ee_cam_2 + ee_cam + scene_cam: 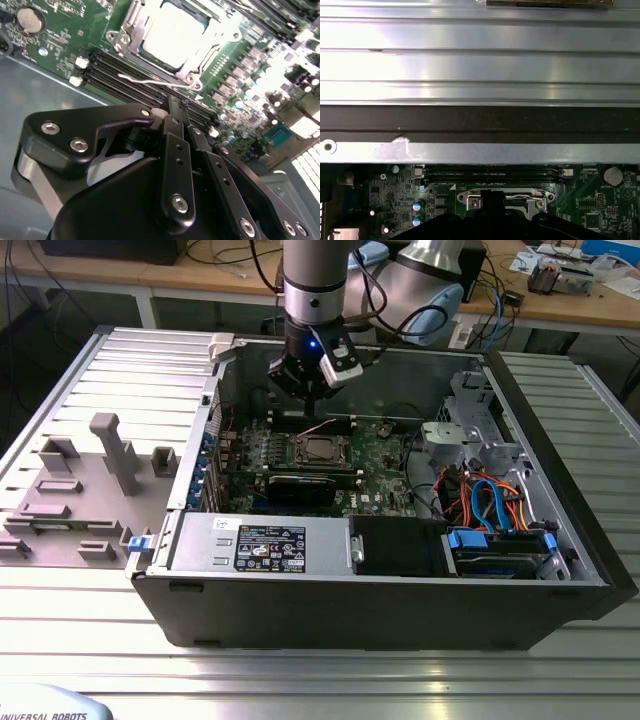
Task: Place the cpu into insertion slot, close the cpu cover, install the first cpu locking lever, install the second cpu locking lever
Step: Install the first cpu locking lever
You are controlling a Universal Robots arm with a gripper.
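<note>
The open computer case lies on its side on the ribbed metal table, and my arm reaches down into it from above. Along the case's near edge sits the power supply; a tangle of orange and blue cables fills the end toward the exterior view's right. The green motherboard covers the floor, with a black graphics card just in front of the insertion slot.

My gripper hangs above the board's far side — fingers drawn together, clamped on nothing. Between it and the socket run the dark memory slots, and a thin wire locking lever sticks up at a slant from the socket's edge.

The cpu sits in the slot, framed by the silver cpu cover, which lies down around it.
</note>
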